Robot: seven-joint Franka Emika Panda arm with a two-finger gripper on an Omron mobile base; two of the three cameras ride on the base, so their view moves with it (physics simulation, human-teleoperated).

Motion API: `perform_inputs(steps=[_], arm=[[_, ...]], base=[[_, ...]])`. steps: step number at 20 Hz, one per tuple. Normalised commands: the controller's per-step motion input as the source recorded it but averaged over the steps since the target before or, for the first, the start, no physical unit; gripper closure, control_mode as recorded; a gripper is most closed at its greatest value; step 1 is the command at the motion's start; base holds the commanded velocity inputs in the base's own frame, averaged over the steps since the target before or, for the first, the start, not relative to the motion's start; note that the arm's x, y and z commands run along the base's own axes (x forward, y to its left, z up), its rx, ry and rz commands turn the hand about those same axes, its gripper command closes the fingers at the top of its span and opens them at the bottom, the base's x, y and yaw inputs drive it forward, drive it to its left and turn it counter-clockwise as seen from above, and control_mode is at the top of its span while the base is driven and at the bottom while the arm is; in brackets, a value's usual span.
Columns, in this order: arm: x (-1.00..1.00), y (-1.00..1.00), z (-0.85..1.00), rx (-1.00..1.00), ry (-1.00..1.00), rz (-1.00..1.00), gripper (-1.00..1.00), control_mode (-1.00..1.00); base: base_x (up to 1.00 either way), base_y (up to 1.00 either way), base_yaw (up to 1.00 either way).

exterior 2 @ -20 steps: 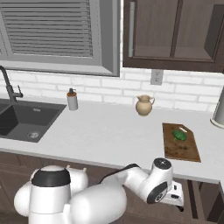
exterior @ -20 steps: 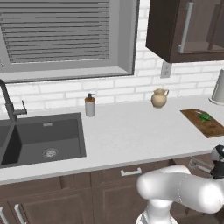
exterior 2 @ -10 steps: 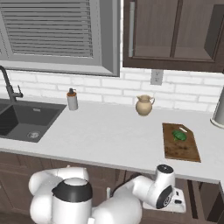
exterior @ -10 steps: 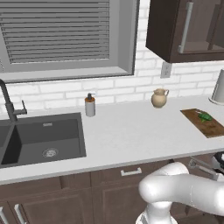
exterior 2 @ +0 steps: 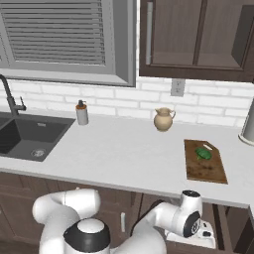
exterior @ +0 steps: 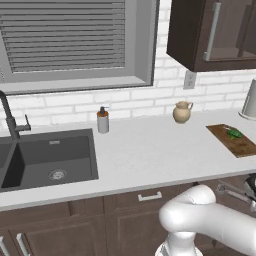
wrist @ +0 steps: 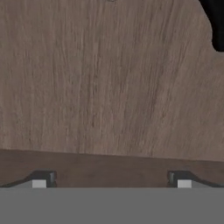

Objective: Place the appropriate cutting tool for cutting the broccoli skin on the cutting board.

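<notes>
The brown wooden cutting board (exterior 2: 204, 161) lies on the right end of the white counter, also seen in the left base view (exterior: 235, 141). The small green broccoli (exterior 2: 202, 153) rests on its far part (exterior: 233, 133). The cutting tool lies beside it. My arm bends down below the counter's front edge, under the board, and the gripper (exterior 2: 204, 233) hangs there in front of the cabinets. In the hand view the gripper (wrist: 111, 181) is open, its fingertips (wrist: 43, 180) wide apart over a bare brown wood-grain surface with nothing between them.
A beige jug (exterior: 182, 112) and a soap dispenser (exterior: 103, 120) stand by the brick wall. The dark sink (exterior: 47, 157) with its faucet is at the left. A pale kettle (exterior: 250, 99) stands at the far right. A dark shape (wrist: 216, 22) cuts into the wood's corner.
The arm has swung lower and further right under the counter edge, with its elbow folding down. The jaws have stayed open. Things on the counter have not moved.
</notes>
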Motion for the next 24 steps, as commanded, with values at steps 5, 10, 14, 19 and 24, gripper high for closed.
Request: perform_inputs(steps=[5,10,14,19,24], arm=[[-0.59,-0.14,-0.02,0.00,0.13,0.05,-1.00,-1.00],[-0.66,-0.03,0.00,0.00,0.13,0.03,-1.00,-1.00],[-0.60,-0.02,0.00,0.00,0.12,0.02,-1.00,-1.00],[-0.18,-0.02,0.33,0.00,0.09,0.01,-1.00,-1.00],[0.27,-0.04,0.50,0.03,0.01,0.07,-1.00,-1.00]], base=[[0.00,0.00,0.00],[0.00,0.00,0.00],[0.00,0.00,0.00],[0.00,0.00,0.00],[0.00,0.00,0.00]])
